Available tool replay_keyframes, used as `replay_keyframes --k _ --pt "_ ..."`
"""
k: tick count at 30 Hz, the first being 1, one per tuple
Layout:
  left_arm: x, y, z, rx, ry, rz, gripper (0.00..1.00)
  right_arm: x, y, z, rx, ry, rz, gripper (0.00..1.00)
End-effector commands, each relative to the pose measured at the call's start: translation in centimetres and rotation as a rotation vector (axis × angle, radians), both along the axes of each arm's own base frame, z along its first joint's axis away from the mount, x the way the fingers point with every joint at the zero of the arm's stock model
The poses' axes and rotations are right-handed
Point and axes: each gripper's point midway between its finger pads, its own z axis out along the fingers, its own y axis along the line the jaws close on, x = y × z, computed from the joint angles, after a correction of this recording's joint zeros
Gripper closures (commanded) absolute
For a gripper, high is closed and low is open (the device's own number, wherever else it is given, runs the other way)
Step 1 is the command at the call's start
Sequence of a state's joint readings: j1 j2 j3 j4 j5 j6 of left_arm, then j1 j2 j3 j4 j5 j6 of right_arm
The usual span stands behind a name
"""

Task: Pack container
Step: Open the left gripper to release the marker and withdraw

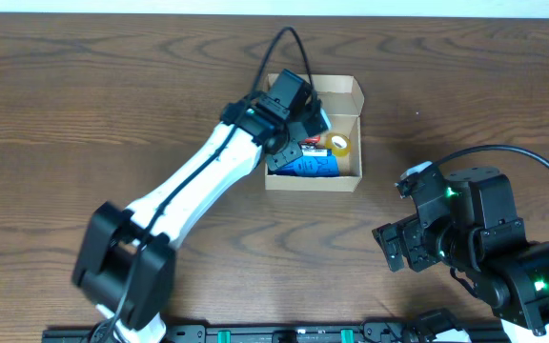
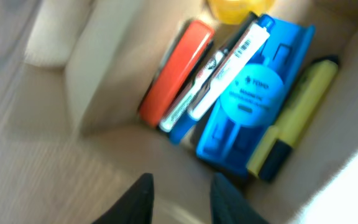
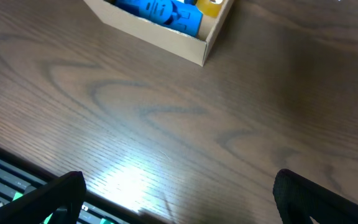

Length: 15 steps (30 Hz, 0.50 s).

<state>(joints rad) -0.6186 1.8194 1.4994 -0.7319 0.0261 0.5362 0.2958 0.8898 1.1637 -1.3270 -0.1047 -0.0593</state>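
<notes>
The container (image 1: 313,183) is a tan cardboard box with its flap lid open, at mid table. It holds a blue case (image 2: 253,99), a red item (image 2: 179,68), white markers (image 2: 229,68), a yellow highlighter (image 2: 297,112) and a yellow tape roll (image 1: 339,144). My left gripper (image 1: 308,131) hangs over the box's left half; in the left wrist view its fingers (image 2: 182,186) are apart with nothing between them. My right gripper (image 1: 391,248) is open and empty over bare table right of the box, which shows at the top of the right wrist view (image 3: 166,38).
The dark wooden table (image 1: 84,114) surrounds the box. A black rail with green lights (image 1: 284,333) runs along the front edge. The right arm's base (image 1: 532,276) sits at the front right.
</notes>
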Motion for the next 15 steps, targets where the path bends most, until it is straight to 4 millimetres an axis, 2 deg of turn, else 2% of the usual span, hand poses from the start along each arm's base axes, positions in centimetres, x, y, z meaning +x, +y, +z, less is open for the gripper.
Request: replay_keyframes --k 1,6,9,15 --pt "0.3 1.4 4.8 -0.112 -0.037 0.218 0.78 0.0 -0.1 -0.1 0.002 0.003 -0.004 0.01" --pt "-1.9 3.9 7.0 -0.134 0.006 0.329 0.94 0.0 -0.1 -0.1 0.002 0.002 -0.004 0.01" --pt "-3.3 4.8 8.2 -0.154 0.03 0.335 0.94 0.0 -0.1 -0.1 0.002 0.003 -0.004 0.01" --pt "-4.7 5.8 10.0 -0.275 0.112 0.38 0.94 0.0 -0.1 -0.1 0.002 0.003 -0.004 0.01"
